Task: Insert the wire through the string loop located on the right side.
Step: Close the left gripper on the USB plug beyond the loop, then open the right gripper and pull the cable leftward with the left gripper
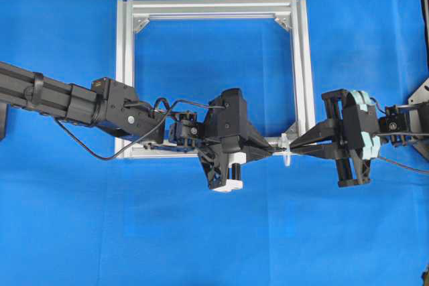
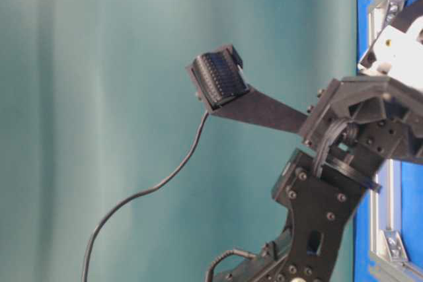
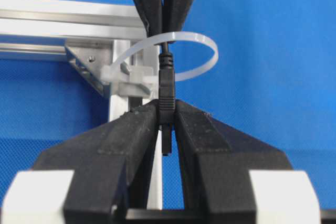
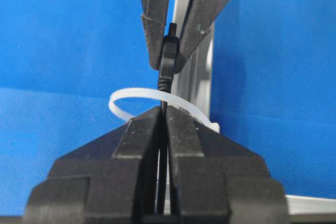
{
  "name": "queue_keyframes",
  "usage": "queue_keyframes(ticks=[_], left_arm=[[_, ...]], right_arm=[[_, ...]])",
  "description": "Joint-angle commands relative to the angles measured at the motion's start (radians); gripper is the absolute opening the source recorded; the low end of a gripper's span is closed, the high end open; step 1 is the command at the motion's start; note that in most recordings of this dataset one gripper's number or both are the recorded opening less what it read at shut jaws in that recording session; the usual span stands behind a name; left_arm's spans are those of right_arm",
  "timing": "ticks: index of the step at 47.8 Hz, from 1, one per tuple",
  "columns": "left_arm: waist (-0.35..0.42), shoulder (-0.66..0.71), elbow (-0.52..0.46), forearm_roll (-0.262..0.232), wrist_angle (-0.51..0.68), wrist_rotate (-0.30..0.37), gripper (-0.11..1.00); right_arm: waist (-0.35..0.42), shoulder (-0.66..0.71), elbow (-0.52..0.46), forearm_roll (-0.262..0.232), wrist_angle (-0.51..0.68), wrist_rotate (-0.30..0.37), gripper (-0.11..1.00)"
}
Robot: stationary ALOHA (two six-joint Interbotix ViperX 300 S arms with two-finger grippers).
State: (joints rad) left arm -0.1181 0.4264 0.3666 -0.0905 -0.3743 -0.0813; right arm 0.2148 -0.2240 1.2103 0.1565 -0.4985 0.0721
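Wire [image 1: 276, 150] is almost lost in the overhead view, at the frame's [image 1: 124, 72] lower right corner, where the left gripper [image 1: 271, 151] and right gripper [image 1: 295, 147] meet at the string loop [image 1: 287, 144]. In the table-level view only an arm fills the lower right; loop and plug are hidden. In the left wrist view the plug [image 3: 166, 85] is through the loop, left fingers [image 3: 142, 129] clamped on it. In the right wrist view the right fingers [image 4: 139, 140] pinch the wire behind the loop. I judge the threading done; releasing remains.
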Motion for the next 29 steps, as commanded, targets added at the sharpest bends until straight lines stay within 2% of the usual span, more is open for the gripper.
queue_keyframes(ticks=[1, 22, 26, 29], left_arm=[[-0.002, -0.018, -0.018, 0.005, -0.015, 0.006, 0.08], [-0.002, -0.020, -0.015, 0.005, -0.014, 0.015, 0.08], [-0.002, -0.020, -0.015, 0.005, -0.014, 0.015, 0.08], [-0.003, -0.020, -0.014, 0.005, -0.015, 0.015, 0.08]], right_arm=[[-0.002, -0.005, -0.018, 0.002, -0.005, 0.000, -0.03], [-0.002, -0.006, -0.018, 0.002, 0.025, 0.002, -0.03], [-0.002, -0.006, -0.018, 0.003, 0.025, 0.005, 0.04], [-0.002, -0.006, -0.020, 0.005, 0.025, 0.006, 0.16]])
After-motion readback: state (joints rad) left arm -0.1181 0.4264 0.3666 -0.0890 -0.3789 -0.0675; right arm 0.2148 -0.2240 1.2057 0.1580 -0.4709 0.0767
